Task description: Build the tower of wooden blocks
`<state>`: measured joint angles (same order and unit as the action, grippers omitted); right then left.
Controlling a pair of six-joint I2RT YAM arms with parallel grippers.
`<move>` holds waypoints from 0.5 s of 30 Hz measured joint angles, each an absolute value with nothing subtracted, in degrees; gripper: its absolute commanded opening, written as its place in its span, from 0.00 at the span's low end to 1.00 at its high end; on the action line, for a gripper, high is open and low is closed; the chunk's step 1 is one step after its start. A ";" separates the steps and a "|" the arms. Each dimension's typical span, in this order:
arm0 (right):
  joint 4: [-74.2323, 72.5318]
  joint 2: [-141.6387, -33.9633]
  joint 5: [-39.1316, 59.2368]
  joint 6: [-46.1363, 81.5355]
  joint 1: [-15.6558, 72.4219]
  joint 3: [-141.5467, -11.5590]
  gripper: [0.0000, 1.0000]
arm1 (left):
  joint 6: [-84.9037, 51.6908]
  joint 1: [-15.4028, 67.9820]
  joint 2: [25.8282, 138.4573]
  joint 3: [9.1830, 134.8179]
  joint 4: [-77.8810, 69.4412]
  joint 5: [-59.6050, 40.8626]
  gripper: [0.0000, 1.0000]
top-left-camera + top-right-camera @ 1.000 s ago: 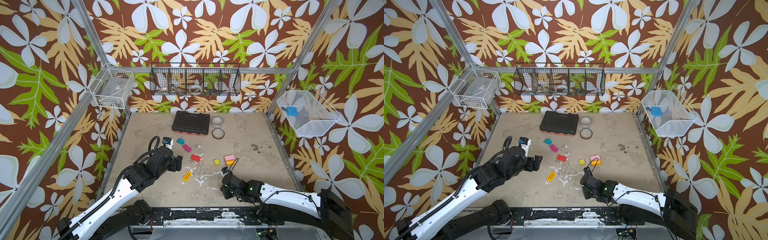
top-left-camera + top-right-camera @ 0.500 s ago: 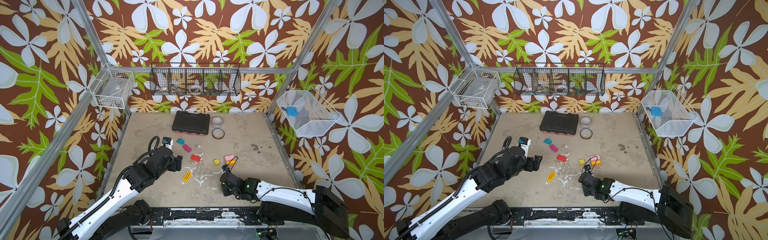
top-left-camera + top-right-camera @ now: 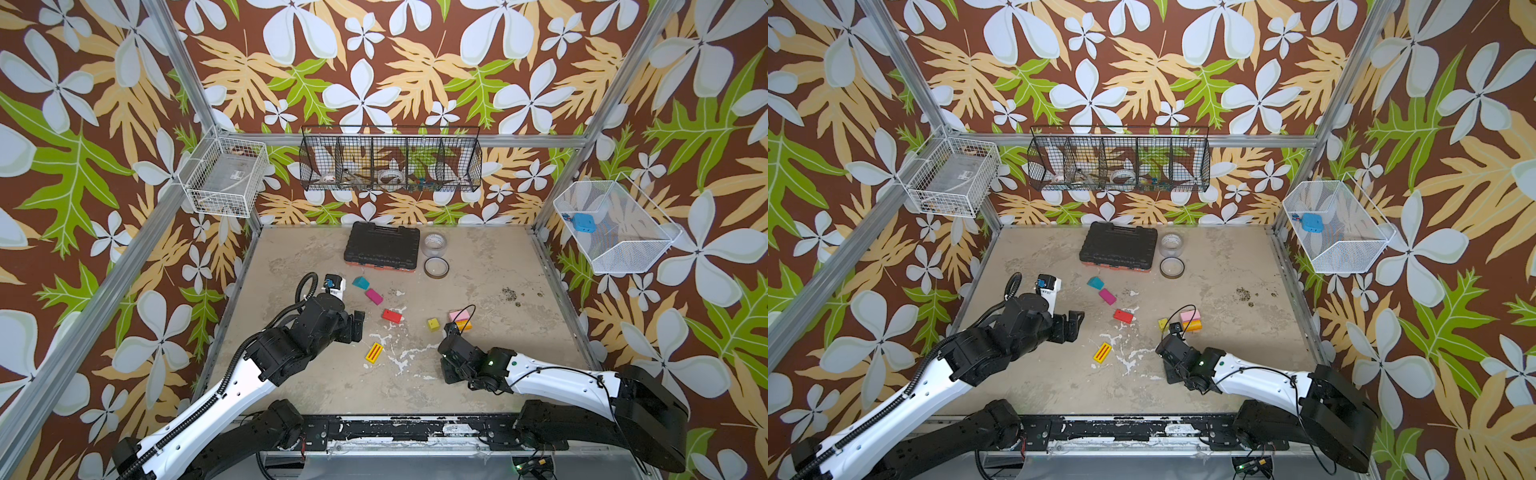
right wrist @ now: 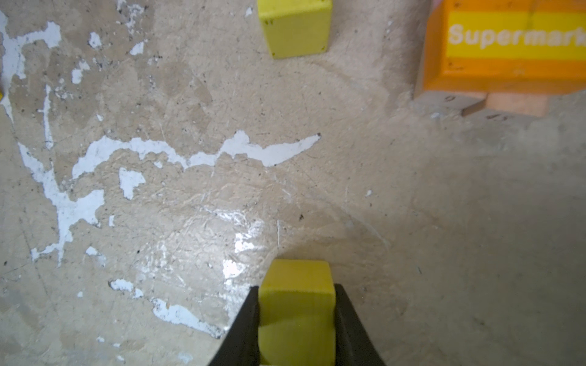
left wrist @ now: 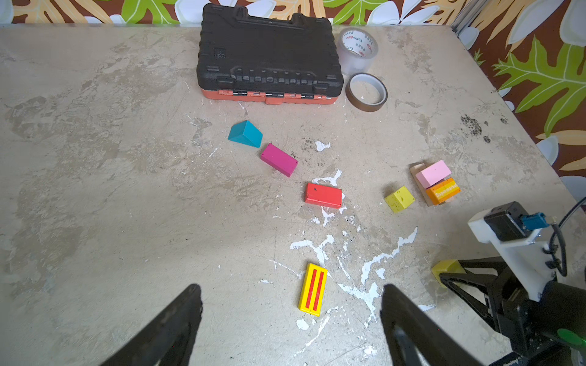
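My right gripper (image 4: 297, 290) is shut on a yellow-green cube (image 4: 296, 317), held just above the table a short way in front of the tower. The tower (image 5: 432, 173) is a pink block and an orange "Supermarket" block (image 4: 507, 47) side by side on plain wood pieces. A second yellow-green cube (image 3: 433, 324) lies left of it. A teal wedge (image 3: 360, 283), a magenta brick (image 3: 374, 296), a red brick (image 3: 392, 316) and a striped yellow brick (image 5: 313, 289) lie loose. My left gripper (image 5: 290, 301) is open and empty, near the striped brick.
A black tool case (image 3: 381, 248) and two tape rolls (image 3: 435, 244) sit at the back of the table (image 3: 519, 257). Wire baskets hang on the back and side walls. White chipped patches mark the table between the two grippers.
My right gripper has crept a little away from the front edge toward the tower, still holding the cube. The left arm and the loose blocks have not moved.
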<state>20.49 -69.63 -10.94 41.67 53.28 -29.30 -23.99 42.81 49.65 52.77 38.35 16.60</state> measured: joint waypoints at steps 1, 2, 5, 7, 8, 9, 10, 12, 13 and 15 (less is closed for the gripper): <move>20.32 -69.97 -10.96 41.54 53.25 -29.47 0.48 | -23.99 42.81 49.65 52.77 38.35 16.51 0.89; 20.36 -70.22 -10.94 41.50 53.21 -29.63 0.56 | -23.99 42.81 49.60 52.77 38.35 16.47 0.89; 21.52 -70.46 -11.86 41.12 53.17 -30.96 0.68 | -23.97 42.81 49.17 52.77 38.35 16.40 0.89; 22.50 -70.30 -12.47 40.88 53.17 -32.71 0.72 | -23.97 42.81 48.84 52.77 38.35 16.43 0.90; 22.98 -70.08 -12.86 40.71 53.17 -33.65 0.74 | -23.97 42.81 48.77 52.77 38.35 16.43 0.90; 23.49 -69.84 -13.45 40.23 53.17 -34.72 0.76 | -23.97 42.81 48.73 52.77 38.35 16.43 0.89; 24.10 -69.60 -13.87 40.18 53.17 -35.97 0.77 | -23.97 42.81 48.69 52.77 38.35 16.40 0.89; 24.77 -69.41 -14.59 39.83 53.17 -38.17 0.81 | -23.97 42.81 48.62 52.77 38.35 16.29 0.89; 25.04 -69.45 -14.85 39.77 53.17 -39.40 0.83 | -23.97 42.81 48.53 52.77 38.35 16.21 0.89; 25.08 -70.22 -14.92 39.51 53.17 -41.76 0.85 | -23.94 42.81 48.16 52.77 38.35 16.01 0.90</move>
<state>25.08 -70.22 -14.92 39.51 53.17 -41.76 -23.94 42.81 48.16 52.77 38.35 16.01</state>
